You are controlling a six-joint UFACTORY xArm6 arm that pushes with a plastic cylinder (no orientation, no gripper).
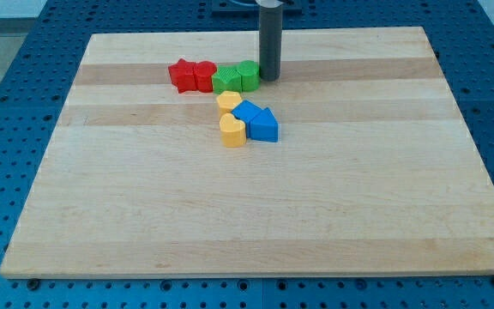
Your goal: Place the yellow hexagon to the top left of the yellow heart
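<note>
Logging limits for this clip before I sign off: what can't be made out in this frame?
- Camera view: the rod's mount is cut off by the view's top edge.
- Whether my tip touches the green blocks: too close to tell.
- Red blocks' shapes: too small.
- Blue blocks overlap, hiding their outlines.

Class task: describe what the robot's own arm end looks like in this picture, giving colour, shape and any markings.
Below a bit of its light grey mount, only a straight, round, dark grey rod shows, smooth and unmarked, with a flat lower end, my tip, beside the green blocks. No cables, labels or pincer are visible.
</note>
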